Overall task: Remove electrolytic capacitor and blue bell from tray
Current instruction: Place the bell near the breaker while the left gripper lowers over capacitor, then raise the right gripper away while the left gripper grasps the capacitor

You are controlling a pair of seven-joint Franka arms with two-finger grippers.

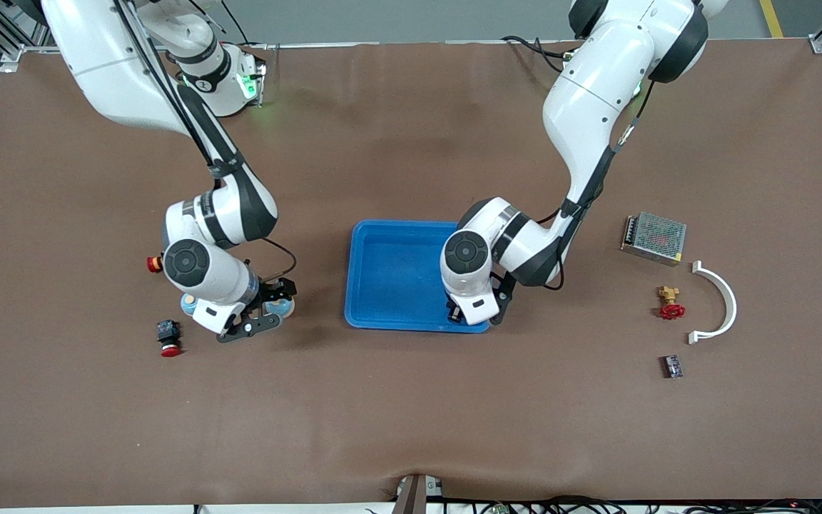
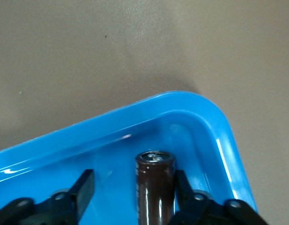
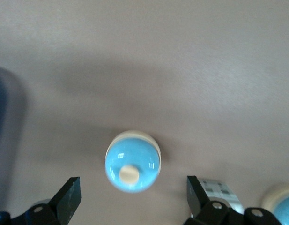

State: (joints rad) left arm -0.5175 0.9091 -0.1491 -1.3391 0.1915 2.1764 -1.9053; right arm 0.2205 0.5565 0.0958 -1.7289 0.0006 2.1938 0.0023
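Left gripper [image 2: 132,192], in tray [image 2: 200,112] at 5 o'clock corner, half-open around electrolytic capacitor [image 2: 155,187], one finger touching; rigid, light, slick, so pinch mid-barrel. Right gripper [image 3: 132,194] fully open over blue bell [image 3: 133,161], holding nothing.

The tray [image 1: 389,278] is showing bright blue against the matt brown table covering [image 1: 411,414], and the capacitor [image 2: 155,187] lying in its corner is showing dark brown with a silvery top. The bell [image 3: 133,161] is appearing light blue with a cream rim and a cream knob (a second one like it is showing at the edge of the right wrist view). Toward the left arm's end, a power supply [image 1: 654,238] is showing silver mesh, a valve [image 1: 670,303] brass with a red handwheel, and a curved bracket [image 1: 718,303] white.
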